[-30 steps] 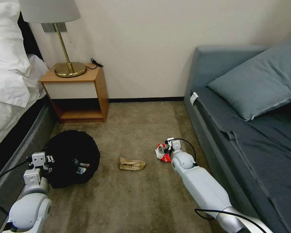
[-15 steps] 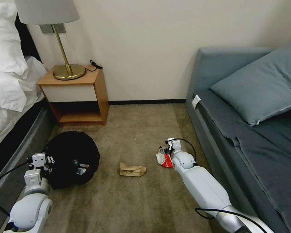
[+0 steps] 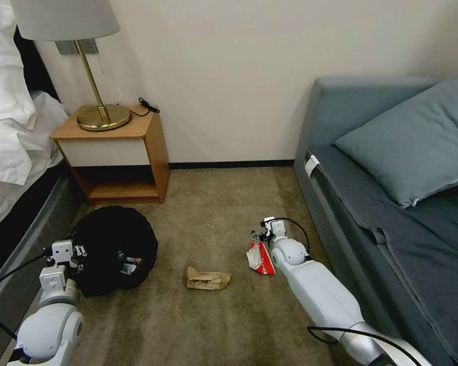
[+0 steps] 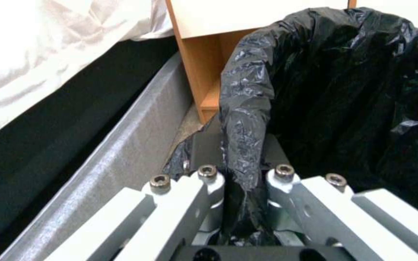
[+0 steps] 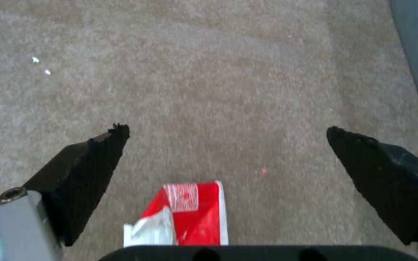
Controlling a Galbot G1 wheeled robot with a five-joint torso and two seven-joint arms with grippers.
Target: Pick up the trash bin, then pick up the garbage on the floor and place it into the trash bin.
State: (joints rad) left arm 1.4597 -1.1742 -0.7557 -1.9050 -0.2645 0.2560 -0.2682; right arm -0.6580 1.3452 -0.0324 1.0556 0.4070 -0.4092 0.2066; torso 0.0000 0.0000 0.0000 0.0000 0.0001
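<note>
**Bin in one hand, red packet waiting under the other**

The trash bin (image 3: 112, 249) is held up off the carpet near the bed, just in front of the wooden nightstand (image 3: 114, 152). It is round and lined with a crinkly black bag. A few small bits lie inside it already. The left gripper (image 4: 245, 181) pinches the bin's rim, with its fingers squeezed together on a fold of the black bag. So the first job, taking hold of the bin, looks done.

Now for the garbage. Two pieces lie on the floor. The red-and-white packet (image 3: 259, 252) is near the blue sofa (image 3: 341, 203). The crumpled brown paper bag (image 3: 207, 278) is in the middle of the carpet, between the bin and the packet.

The right gripper (image 5: 226, 159) hangs low over the red-and-white packet. Its two black fingers (image 5: 81, 170) are spread wide apart and hold nothing. In the right wrist view the packet lies between them but back toward the wrist, not out at the tips.

My guess is that the step in hand is grabbing the packet. The next move needs the tips to line up over it, go down to the carpet and close on it. The packet is thin and flat, so it could slip.
</note>
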